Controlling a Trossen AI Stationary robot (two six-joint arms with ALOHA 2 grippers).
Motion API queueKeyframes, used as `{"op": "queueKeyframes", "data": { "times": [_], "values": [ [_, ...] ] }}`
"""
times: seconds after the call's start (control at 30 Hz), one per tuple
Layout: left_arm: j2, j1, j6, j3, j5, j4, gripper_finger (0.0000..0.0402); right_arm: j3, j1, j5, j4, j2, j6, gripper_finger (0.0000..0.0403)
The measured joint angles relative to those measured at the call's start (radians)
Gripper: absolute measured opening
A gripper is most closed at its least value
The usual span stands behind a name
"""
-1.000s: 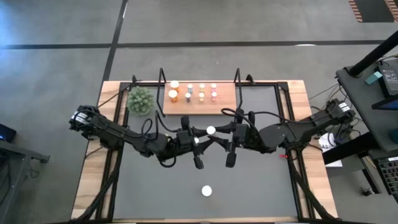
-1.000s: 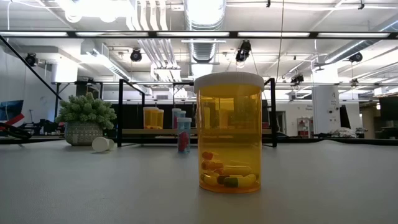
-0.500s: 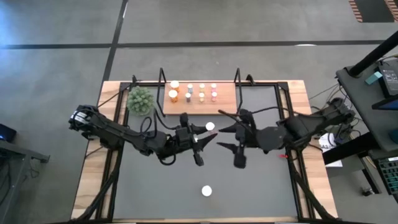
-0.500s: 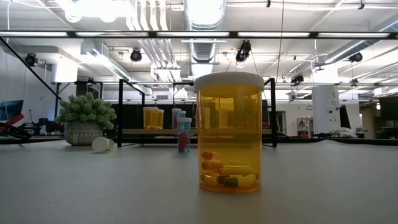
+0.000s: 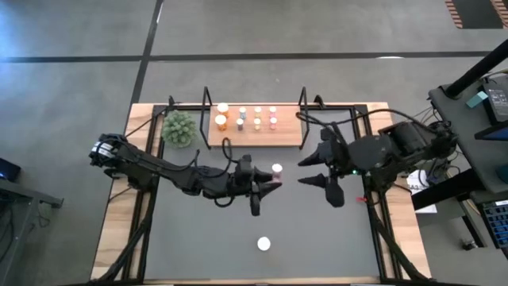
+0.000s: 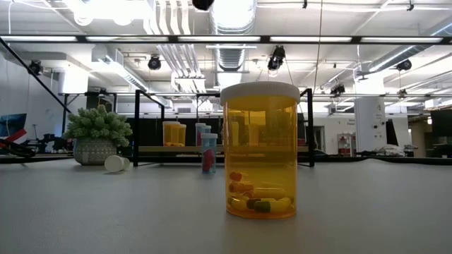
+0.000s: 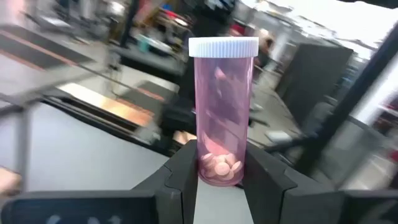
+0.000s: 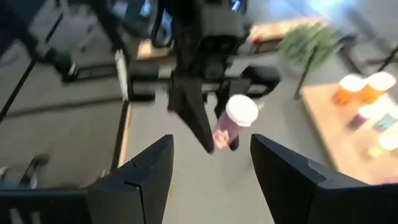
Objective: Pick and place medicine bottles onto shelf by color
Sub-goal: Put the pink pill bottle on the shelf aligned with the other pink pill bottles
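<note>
The left gripper [image 7: 221, 180] is clamped on the pink bottle [image 7: 222, 112], held above mid-table just in front of the shelf [image 5: 254, 133], long axis upright in its wrist view, cap up. The right gripper [image 5: 324, 170] has let go, spread and drawn back rightward.

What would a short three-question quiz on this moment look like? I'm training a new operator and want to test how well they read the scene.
1. True or false: the left gripper is shut on the pink bottle.
2. In the high view, which is nearest the front edge of the table? A) the plant B) the shelf C) the lone white-capped bottle
3. Fill in: the right gripper is ____ and holds nothing.

Key: 1 true. 2 C. 3 open.
</note>
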Motion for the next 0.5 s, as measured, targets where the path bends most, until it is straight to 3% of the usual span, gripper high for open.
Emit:
{"op": "queueKeyframes", "data": {
  "times": [0.3,0.5],
  "values": [
    [0.028,0.001,-0.038,0.003,0.275,0.002,0.0085,-0.005,-0.023,-0.266,-0.039,0.098,-0.128,0.0206],
    [0.028,-0.006,-0.114,-0.003,0.402,-0.034,0.0085,0.034,-0.034,-0.285,-0.072,0.172,-0.201,0.0206]
  ]
}}
